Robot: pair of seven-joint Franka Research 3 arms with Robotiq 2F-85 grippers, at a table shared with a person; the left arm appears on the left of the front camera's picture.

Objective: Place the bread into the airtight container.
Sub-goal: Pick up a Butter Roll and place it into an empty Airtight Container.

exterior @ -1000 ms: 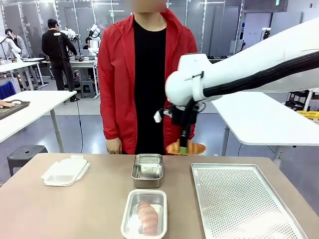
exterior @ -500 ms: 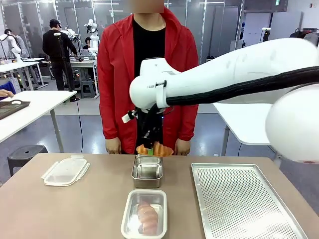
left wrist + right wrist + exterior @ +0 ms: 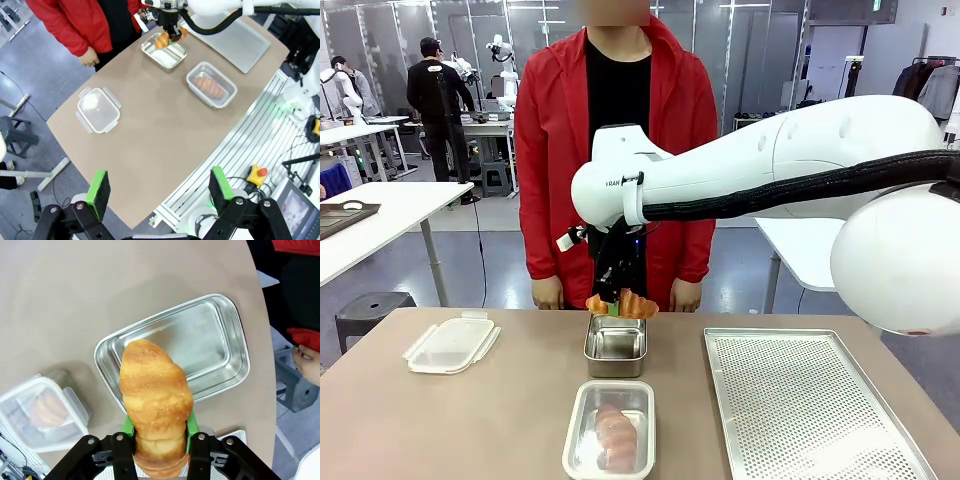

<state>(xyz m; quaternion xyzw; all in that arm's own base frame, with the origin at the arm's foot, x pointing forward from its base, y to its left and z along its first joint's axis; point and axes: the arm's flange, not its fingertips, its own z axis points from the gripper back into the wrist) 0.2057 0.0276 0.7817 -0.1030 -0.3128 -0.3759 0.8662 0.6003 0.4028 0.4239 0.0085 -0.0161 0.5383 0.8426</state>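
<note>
**Croissant held over open steel container**

The right gripper, at the centre of the front view, has its green pads clamped on a croissant. It holds the croissant above the open steel container. The left gripper, at the bottom of the left wrist view, has its fingers wide apart with nothing between them. A clear lid lies at the table's left. A lidded container holding bread sits at lower centre.

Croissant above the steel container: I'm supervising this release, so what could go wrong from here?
1. In the right wrist view, most of the croissant juts past the right gripper, so it may tilt or slip early.
2. It overlaps the rim of the steel container; dropped here, it might catch there and roll onto the table.
</note>
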